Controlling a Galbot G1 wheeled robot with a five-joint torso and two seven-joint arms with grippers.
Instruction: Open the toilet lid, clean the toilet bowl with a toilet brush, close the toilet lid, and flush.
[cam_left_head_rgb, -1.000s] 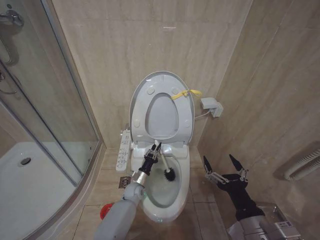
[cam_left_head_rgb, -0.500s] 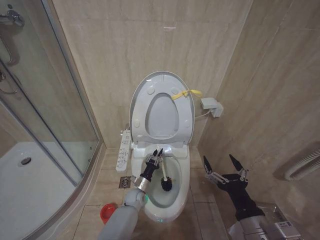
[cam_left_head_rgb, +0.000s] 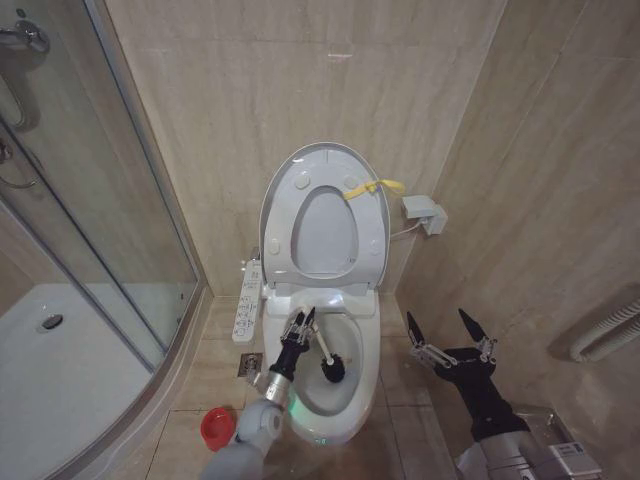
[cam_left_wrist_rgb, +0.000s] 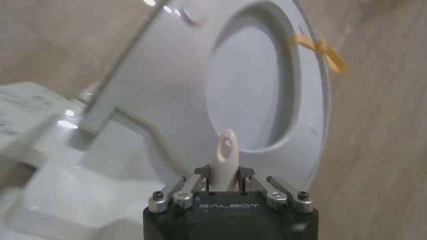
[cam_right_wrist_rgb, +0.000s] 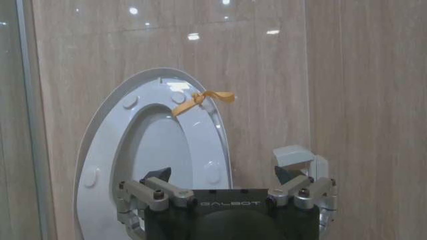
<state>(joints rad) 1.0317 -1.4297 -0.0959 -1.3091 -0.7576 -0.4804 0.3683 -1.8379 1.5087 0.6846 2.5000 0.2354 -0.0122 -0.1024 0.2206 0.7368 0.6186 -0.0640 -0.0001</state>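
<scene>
Centre of the head view: toilet lid (cam_left_head_rgb: 322, 215) raised upright against the wall; below it, the left gripper (cam_left_head_rgb: 299, 324) clenched on the toilet brush (cam_left_head_rgb: 328, 361), bristles inside the toilet bowl (cam_left_head_rgb: 366, 355); lower right, right gripper (cam_left_head_rgb: 447, 332) spread, idle.

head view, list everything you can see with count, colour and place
lid: 1, white, raised against the wall, yellow strap tied at its edge
bowl: 1, white, below the lid, centre of view
brush: 1, white handle, black head, head down inside the bowl
red cup: 1, red, on the floor on the bowl's left
control panel: 1, white, on the toilet's left side
wall box: 1, white, on the right wall by the lid
shower enclosure: 1, glass with white tray, far left
hose: 1, white, ribbed, far right
left gripper: 1, black, over the bowl, shut on the brush handle
right gripper: 1, black, open, idle on the bowl's right
</scene>
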